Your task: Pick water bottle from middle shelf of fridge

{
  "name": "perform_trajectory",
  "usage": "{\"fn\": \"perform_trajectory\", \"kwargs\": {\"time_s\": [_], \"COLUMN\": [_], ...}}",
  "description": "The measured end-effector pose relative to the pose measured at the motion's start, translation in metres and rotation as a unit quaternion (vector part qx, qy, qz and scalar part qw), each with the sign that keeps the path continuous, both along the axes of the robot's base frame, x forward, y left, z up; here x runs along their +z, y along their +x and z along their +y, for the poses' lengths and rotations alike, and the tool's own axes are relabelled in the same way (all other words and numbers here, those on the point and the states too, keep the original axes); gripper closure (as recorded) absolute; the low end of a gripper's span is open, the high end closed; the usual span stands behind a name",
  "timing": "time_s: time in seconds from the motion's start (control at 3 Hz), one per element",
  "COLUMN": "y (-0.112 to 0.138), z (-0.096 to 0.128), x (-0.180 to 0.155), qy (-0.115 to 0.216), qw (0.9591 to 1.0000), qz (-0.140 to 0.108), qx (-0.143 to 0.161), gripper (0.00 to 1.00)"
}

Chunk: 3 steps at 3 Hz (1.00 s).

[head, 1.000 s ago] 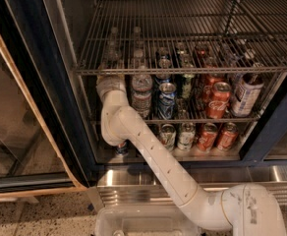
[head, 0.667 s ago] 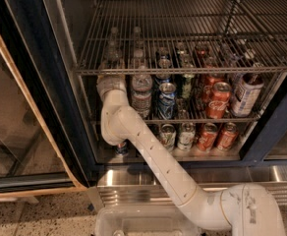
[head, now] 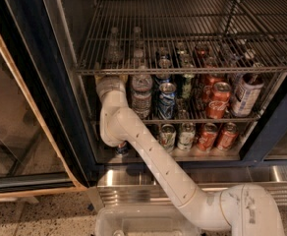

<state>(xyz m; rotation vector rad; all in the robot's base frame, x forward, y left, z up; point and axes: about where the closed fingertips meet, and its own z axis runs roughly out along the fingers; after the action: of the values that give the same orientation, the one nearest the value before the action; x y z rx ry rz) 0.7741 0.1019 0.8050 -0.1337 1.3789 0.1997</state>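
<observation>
The fridge [head: 40, 82] stands open with its dark frame around wire racks. On the middle shelf [head: 244, 117] a clear ribbed water bottle [head: 141, 91] with a dark label band stands at the left of the front row, next to soda cans. More clear bottles [head: 113, 50] show behind it through the upper rack. My white arm reaches up from below into the left end of this shelf. My gripper [head: 110, 80] is inside there, just left of the front water bottle and partly hidden under the upper rack's front rail.
Soda cans [head: 217, 100] fill the middle shelf to the right of the bottle, with a larger white-labelled bottle [head: 245, 93] at the far right. More cans [head: 210, 135] stand on the floor below. The upper wire rack [head: 183, 28] hangs close above. The glass door [head: 15, 132] stands at left.
</observation>
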Motion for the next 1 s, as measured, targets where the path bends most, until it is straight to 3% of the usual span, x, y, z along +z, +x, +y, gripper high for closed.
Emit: {"fn": "perform_trajectory", "kwargs": {"time_s": [0.33,0.67,1.0], "y": [-0.0016,-0.0001,0.0045], "z": [0.0,-0.0007,-0.0026], "x": [-0.0013,-0.0026,-0.0031], "qy": [0.001,0.0,-0.002], "qw": [1.0,1.0,0.9999], "qz": [0.001,0.004,0.008], "qx": [-0.001,-0.002,-0.006], "gripper": [0.12,0.22,0.22]}}
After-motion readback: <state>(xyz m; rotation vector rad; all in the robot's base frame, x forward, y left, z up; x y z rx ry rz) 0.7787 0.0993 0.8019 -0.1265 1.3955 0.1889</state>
